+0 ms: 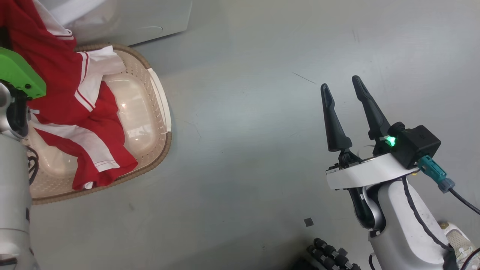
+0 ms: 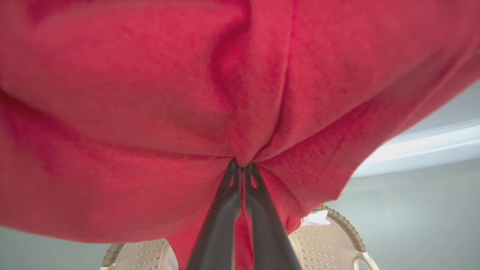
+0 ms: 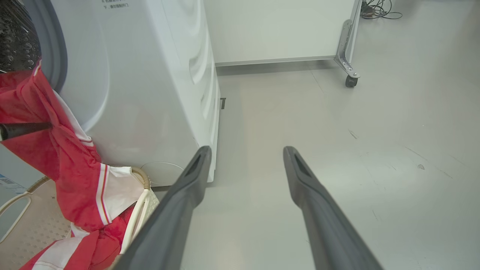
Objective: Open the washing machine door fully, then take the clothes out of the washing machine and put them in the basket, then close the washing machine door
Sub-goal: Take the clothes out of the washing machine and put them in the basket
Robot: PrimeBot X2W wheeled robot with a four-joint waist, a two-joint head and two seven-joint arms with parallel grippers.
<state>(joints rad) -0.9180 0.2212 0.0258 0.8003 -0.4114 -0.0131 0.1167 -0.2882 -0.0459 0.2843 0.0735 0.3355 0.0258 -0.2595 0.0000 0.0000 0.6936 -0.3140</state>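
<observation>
Basket: a cream basket (image 1: 160, 99) with perforated sides and a brown woven-look rim sat on the grey floor (image 1: 247, 120), just in front of the white washing machine (image 3: 150, 93).
Basket contents: red clothes (image 1: 63, 82) with white stripes and white panels lay across the basket's left part. One red and white hem reached its near rim. The right part of the basket's bottom showed bare and glossy.
Machine opening: the dark drum (image 3: 15, 37) showed at the top left of the right wrist view. Red fabric hung from its lip down into the basket.
Left gripper (image 2: 242, 167): it was clenched on a fold of the red fabric, its two dark fingers pressed together with cloth bunched at the tips.
Clothes relative to left gripper: the fabric spread above and around the fingertips, with the basket's rim visible just beyond.
Right gripper (image 1: 340, 84): it was released, fingers wide apart with nothing between them. It was over bare floor, to the right of the basket and well apart from the clothes.
</observation>
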